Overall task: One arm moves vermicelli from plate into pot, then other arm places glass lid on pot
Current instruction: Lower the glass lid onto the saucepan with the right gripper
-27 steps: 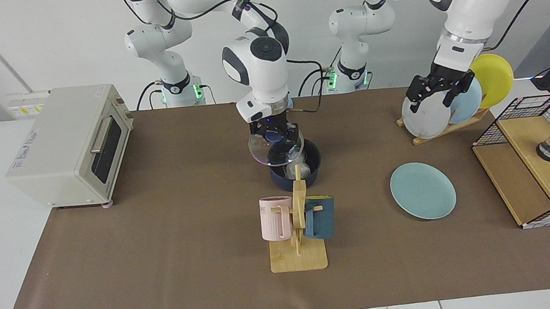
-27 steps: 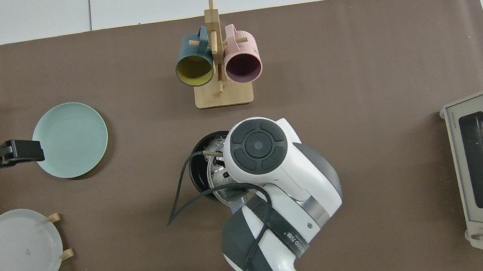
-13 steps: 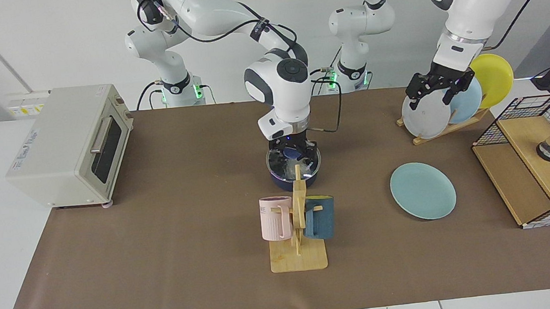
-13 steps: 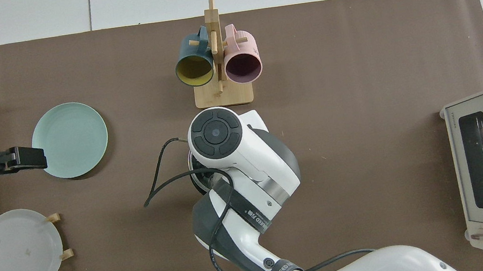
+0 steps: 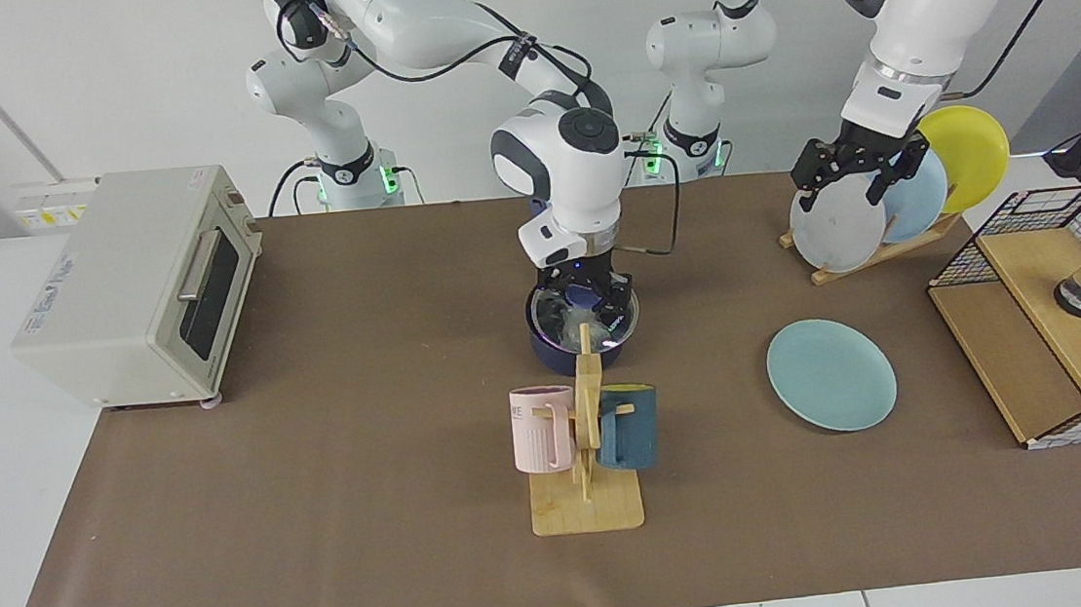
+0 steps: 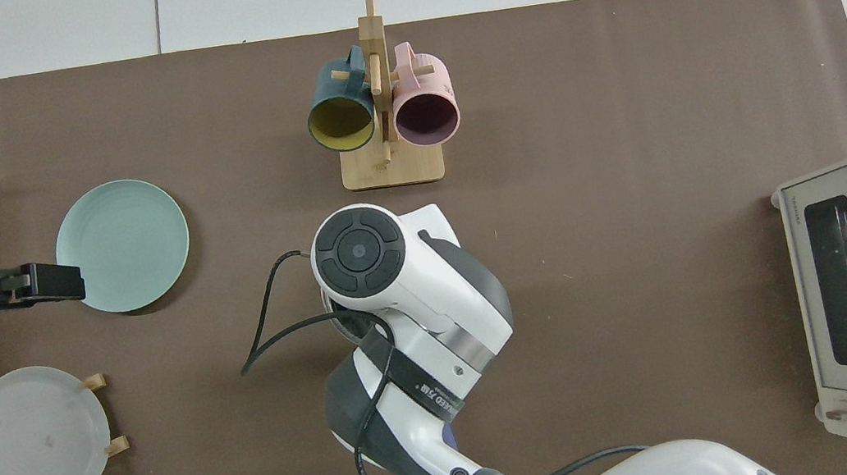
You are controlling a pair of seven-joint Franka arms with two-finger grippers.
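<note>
1. Two grippers show. The right gripper [image 5: 585, 298] is low over the pot [image 5: 555, 353] near the middle of the tabletop, its fingers closed on the blue knob of the lid [image 5: 561, 319].
2. The lid lies on the pot's rim, about level; whether it is fully seated I cannot tell.
3. White vermicelli [image 5: 554, 318] shows faintly through the glass, inside the pot.
4. The plate [image 5: 832, 375] lies bare on the mat, well apart from the pot, toward the side where the left arm's base stands.
5. The left gripper [image 5: 858, 177] waits high by the plate rack [image 5: 888, 251], its fingers spread and holding nothing. From above it reaches in beside the plate's [image 6: 123, 245] edge.
6. A mug stand [image 5: 587, 505] sits between the pot and the tabletop's camera-side edge, with a pink mug [image 5: 542, 429] and a teal mug [image 5: 630, 427] on it. Its upright post crosses the front of the pot and lid in the facing view.
7. A toaster oven [image 5: 128, 286] stands at the tabletop's end on the right arm's side. A wire basket [image 5: 1070, 316] with a wooden box stands at the other end.
8. The rack holds a grey plate [image 5: 837, 229], a light blue one [image 5: 918, 202] and a yellow one [image 5: 973, 153].
9. From above, the right arm's wrist [image 6: 396, 274] covers pot, lid and gripper almost wholly; only a sliver of dark rim shows under it. The pot's handle is not visible in either view.
</note>
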